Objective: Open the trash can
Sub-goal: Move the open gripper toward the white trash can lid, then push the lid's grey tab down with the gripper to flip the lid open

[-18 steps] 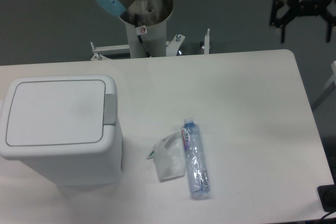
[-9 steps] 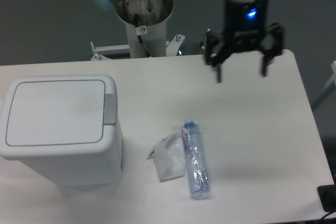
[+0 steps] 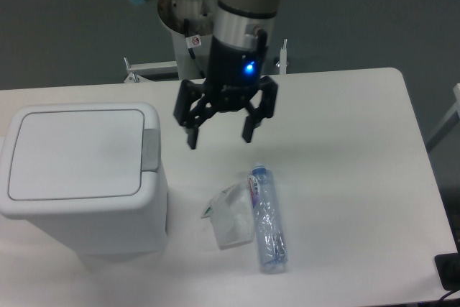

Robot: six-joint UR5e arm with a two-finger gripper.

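Claw: I see my gripper (image 3: pixel 219 134) hanging above the table, its two fingers spread wide apart and pointing down. Nothing is between them, it holds nothing.
Claw position: it is to the right of the trash can, above the back middle part of the table, and it touches none of the things below.
Trash can: the white trash can (image 3: pixel 83 177) stands at the left side of the table (image 3: pixel 345 170), near the front left edge. Its flat lid (image 3: pixel 75 152) lies closed, flush with the top.
Latch: the small grey tab (image 3: pixel 150 150) sits on the right edge of the lid, on the side that faces the gripper.
Bottle: a clear plastic bottle (image 3: pixel 267 221) lies on its side, to the right of the trash can and in front of the gripper, cap pointing to the back.
Wrapper: a crumpled clear bag (image 3: pixel 230 216) lies just beside the bottle, on its left side, touching it as far as I can tell.
Arm: a blue light (image 3: pixel 249 69) shines on the wrist above the fingers.
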